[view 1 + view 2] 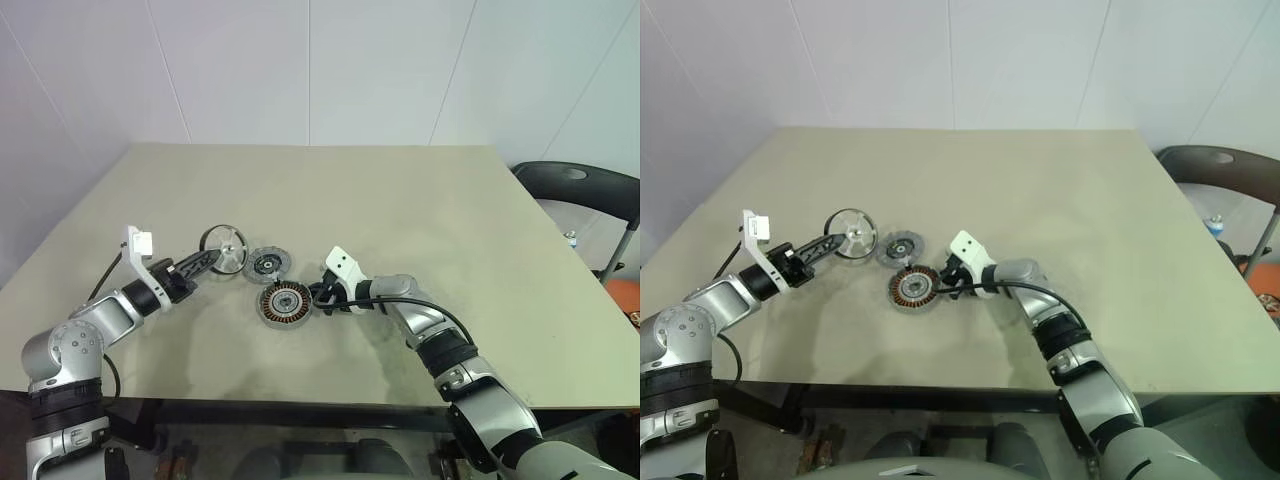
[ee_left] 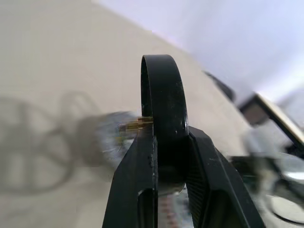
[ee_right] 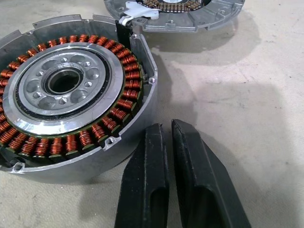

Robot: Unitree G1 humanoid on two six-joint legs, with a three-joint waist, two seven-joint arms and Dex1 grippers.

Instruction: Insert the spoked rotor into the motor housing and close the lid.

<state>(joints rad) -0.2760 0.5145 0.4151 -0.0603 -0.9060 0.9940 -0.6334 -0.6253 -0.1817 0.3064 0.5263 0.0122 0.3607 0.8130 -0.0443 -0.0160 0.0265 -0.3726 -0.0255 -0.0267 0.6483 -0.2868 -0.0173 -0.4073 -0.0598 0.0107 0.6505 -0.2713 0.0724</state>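
My left gripper (image 1: 208,261) is shut on the rim of the spoked rotor (image 1: 223,247), a shiny wheel with a dark edge, held upright well above the table at the left. The left wrist view shows the rotor (image 2: 160,90) edge-on between the black fingers (image 2: 135,190). The lid (image 1: 267,263), a grey disc with a dark centre, lies flat right of the rotor. In front of the lid sits the motor housing (image 1: 285,302) with its copper windings facing up. My right gripper (image 3: 164,129) is shut and empty, its tips on the table right beside the motor housing (image 3: 66,95).
The beige table (image 1: 420,220) has open surface behind and to the right of the parts. A black chair (image 1: 585,195) stands off the table's right edge. White walls rise behind the table.
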